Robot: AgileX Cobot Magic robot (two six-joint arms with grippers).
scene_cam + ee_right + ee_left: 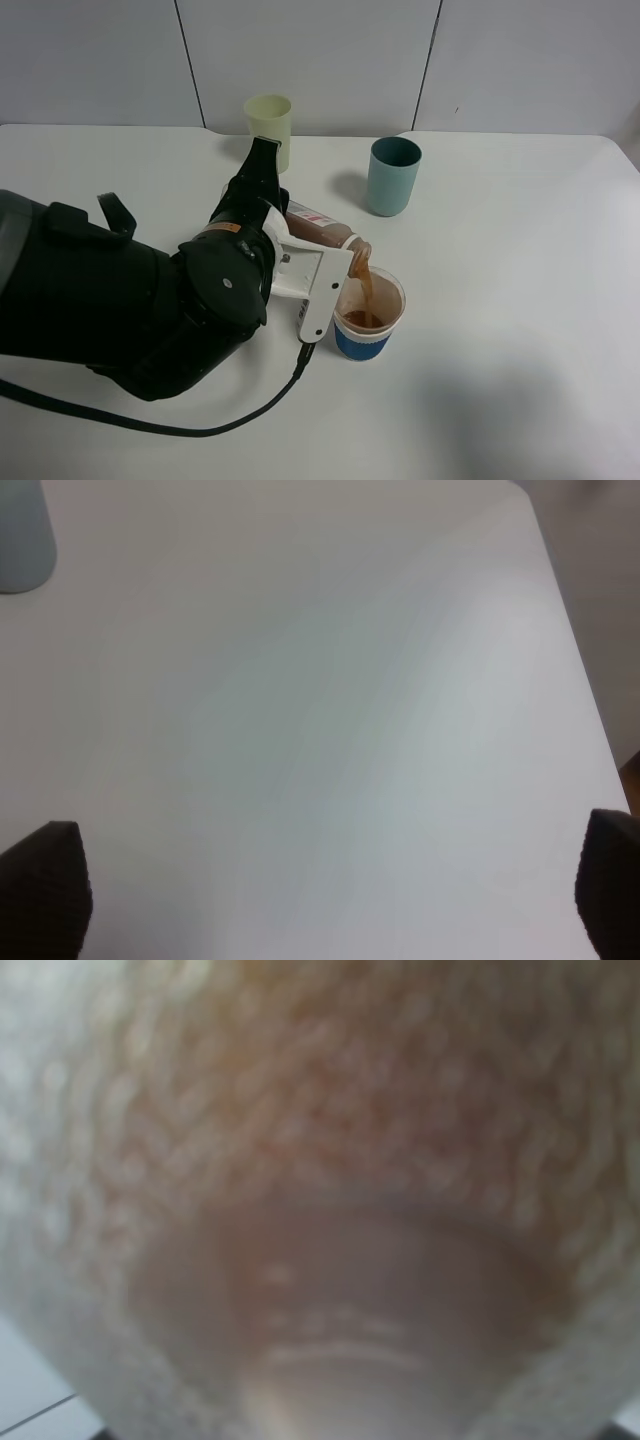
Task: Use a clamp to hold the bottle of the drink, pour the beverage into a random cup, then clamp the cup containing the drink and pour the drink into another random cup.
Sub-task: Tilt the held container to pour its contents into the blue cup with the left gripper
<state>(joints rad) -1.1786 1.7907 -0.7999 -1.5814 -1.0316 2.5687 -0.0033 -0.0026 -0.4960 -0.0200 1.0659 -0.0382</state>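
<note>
Left of centre in the high view, the left gripper [305,255] is clamped on the tilted bottle [322,229]. Brown beverage [365,280] streams from the bottle into the blue-banded cup [362,343] on the white bench [520,300]. The left wrist view is a blur, probably the bottle's side, while the right gripper [330,900] hangs with its jaws wide apart above the bench.
</note>
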